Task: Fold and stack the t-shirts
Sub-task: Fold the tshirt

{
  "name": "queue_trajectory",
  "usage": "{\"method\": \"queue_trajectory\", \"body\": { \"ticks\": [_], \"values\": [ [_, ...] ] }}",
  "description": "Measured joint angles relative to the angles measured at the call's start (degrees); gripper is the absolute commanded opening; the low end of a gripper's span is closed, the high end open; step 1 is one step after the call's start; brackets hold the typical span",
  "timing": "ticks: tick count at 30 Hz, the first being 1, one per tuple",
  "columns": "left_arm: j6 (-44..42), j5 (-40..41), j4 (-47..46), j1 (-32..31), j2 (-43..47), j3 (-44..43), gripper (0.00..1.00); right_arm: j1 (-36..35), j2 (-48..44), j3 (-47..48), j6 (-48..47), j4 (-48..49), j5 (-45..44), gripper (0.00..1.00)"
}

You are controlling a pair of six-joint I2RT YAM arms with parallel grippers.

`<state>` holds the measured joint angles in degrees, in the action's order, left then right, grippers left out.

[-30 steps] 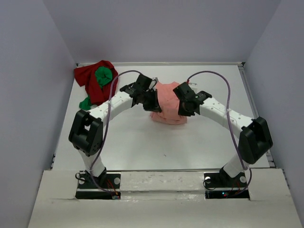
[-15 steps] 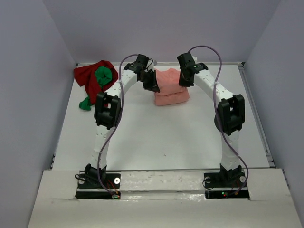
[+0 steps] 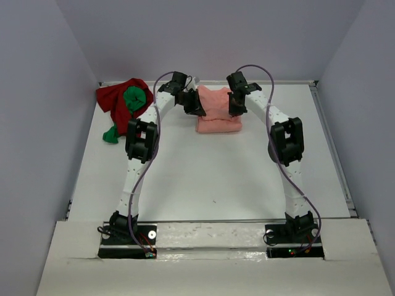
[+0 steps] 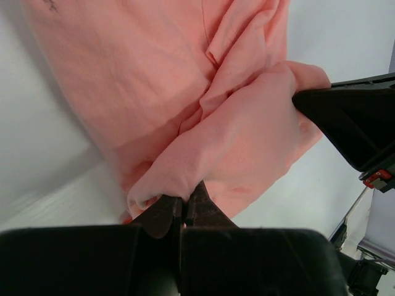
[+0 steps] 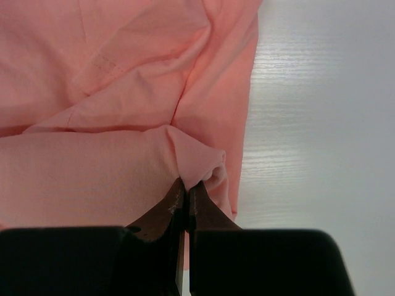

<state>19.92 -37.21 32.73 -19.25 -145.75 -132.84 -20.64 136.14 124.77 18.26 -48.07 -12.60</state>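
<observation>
The salmon-pink t-shirt (image 3: pixel 218 111) lies folded at the far middle of the table. My left gripper (image 3: pixel 199 108) is shut on its left edge, and the left wrist view shows cloth (image 4: pixel 234 129) pinched between the jaws of that gripper (image 4: pixel 185 200). My right gripper (image 3: pixel 232 106) is shut on the shirt's right edge; a fold of cloth (image 5: pixel 123 166) sits at the tips of this gripper (image 5: pixel 186 184). The dark red t-shirt (image 3: pixel 114 102) and the bright green t-shirt (image 3: pixel 134 98) lie crumpled together in the far left corner.
A strip of green cloth (image 3: pixel 112 134) trails toward the near side from the pile. Grey walls close in the table (image 3: pixel 203 179) on the left, right and back. Both arms stretch far forward, elbows raised.
Both arms have carried the pink shirt's held edge away from me toward the back, folding it over. The shirt now lies flatter and squarer, farther back than a second ago.
</observation>
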Motion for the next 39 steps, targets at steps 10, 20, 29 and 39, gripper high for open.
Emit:
{"method": "queue_trajectory", "body": {
  "ticks": [10, 20, 29, 39],
  "values": [
    [0.74, -1.05, -2.86, 0.26, 0.02, 0.0, 0.0, 0.24, 0.0, 0.13, -2.89, 0.5, -0.87, 0.0],
    [3.13, -0.7, -6.05, -0.37, 0.0, 2.19, 0.0, 1.57, 0.44, -3.39, -1.44, 2.29, 1.29, 0.0],
    [5.9, 1.09, -11.17, -2.82, 2.49, 13.4, 0.0, 1.2, -5.07, -15.34, 1.92, 6.14, 3.93, 0.0],
    [7.39, 6.67, -14.21, -8.85, 17.97, 37.48, 0.0, -0.9, -15.89, -31.87, 4.9, 5.38, 5.42, 0.0]
  ]
}}
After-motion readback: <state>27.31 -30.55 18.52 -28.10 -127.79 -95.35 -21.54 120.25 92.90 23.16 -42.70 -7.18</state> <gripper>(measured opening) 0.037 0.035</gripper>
